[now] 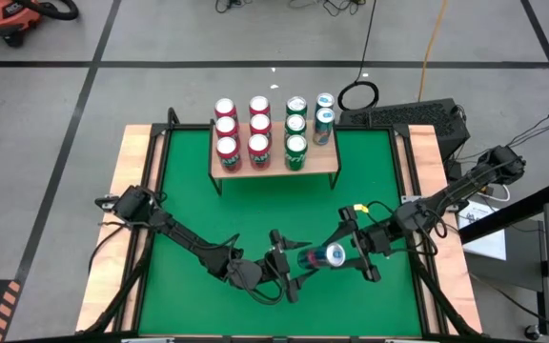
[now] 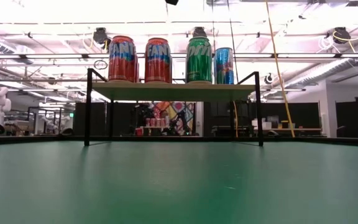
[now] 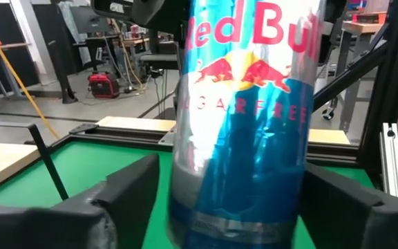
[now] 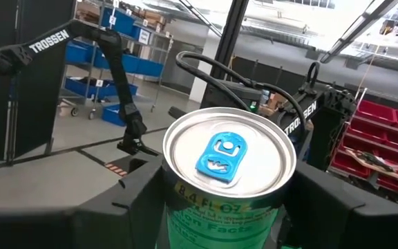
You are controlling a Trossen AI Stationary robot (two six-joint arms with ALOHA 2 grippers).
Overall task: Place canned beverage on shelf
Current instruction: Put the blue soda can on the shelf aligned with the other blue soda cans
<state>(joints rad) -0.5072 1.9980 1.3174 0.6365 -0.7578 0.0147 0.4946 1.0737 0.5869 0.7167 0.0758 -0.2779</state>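
While the shelf (image 1: 274, 160) at the far side of the green desk (image 1: 255, 210) already carries eleven cans, one more is still down at the near end — a blue and silver Red Bull can (image 1: 324, 255), lifted off the desk and lying on its side between the two arms. The right gripper (image 1: 351, 250) has it: its jaws are partly open around the can body, one on each side, with the pull-tab end pointing back at that arm's wrist camera. The left gripper (image 1: 296, 270) is right there too, jaws set wide and flanking the can, but whether they touch it I cannot tell. Looks like a handover, mid-exchange.

So what's left? By my reckoning nearly all of the carry: finish the exchange, stand the can upright, take it to the far side and set it down.

Up on the board, from left to right — three red cans (image 1: 226, 130), three more red cans (image 1: 259, 126), three green cans (image 1: 295, 126), then just two blue cans (image 1: 324, 118). The open spot is the near right corner (image 1: 324, 157), and those neighbours stand close, so I'd say knocking a green or blue one is the risk. Between arms and shelf, nothing shows on the desk.
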